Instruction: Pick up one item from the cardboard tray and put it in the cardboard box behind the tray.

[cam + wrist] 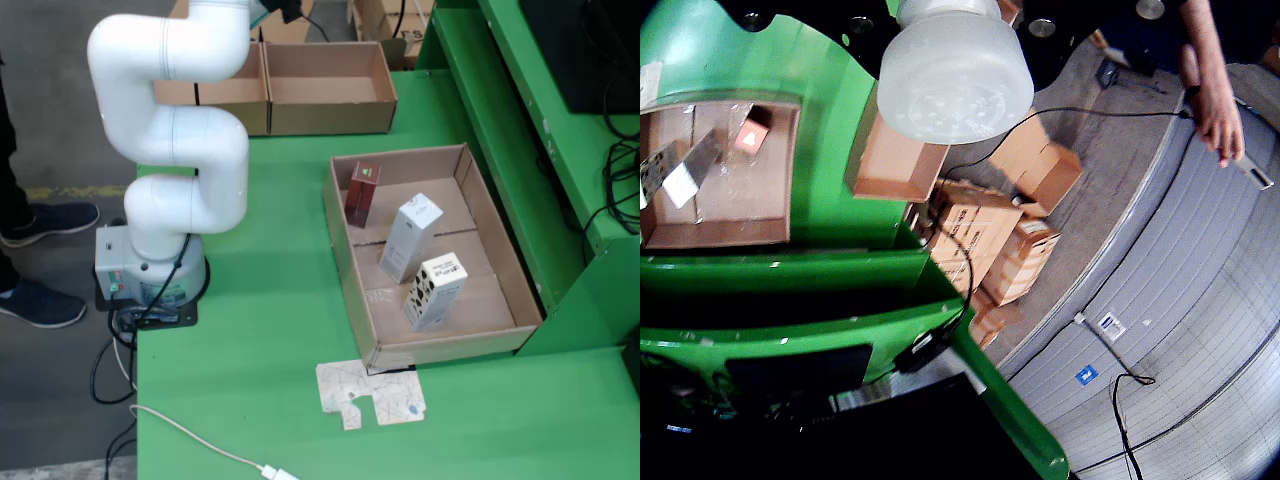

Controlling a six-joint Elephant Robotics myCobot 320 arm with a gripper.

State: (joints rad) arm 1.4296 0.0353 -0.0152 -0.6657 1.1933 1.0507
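The cardboard tray [500,330] sits on the green table at the right. Three small cartons stand in it: a dark red one [362,193] at the back, a white one [410,237] in the middle, and a white one with black print [434,291] at the front. Two open cardboard boxes [330,95] stand behind the tray. The white arm [185,150] reaches up past the top edge, high above these boxes. The wrist view shows a white rounded tool part [953,70], with the tray [720,235] and red carton [752,135] far off at the left. It holds nothing that I can see.
A flat cardboard cut-out [370,392] lies in front of the tray. A white cable [200,440] crosses the table's front left. Green shelving [520,130] rises at the right. A person's shoes [45,300] are left of the base. Stacked cartons [990,240] lie on the floor.
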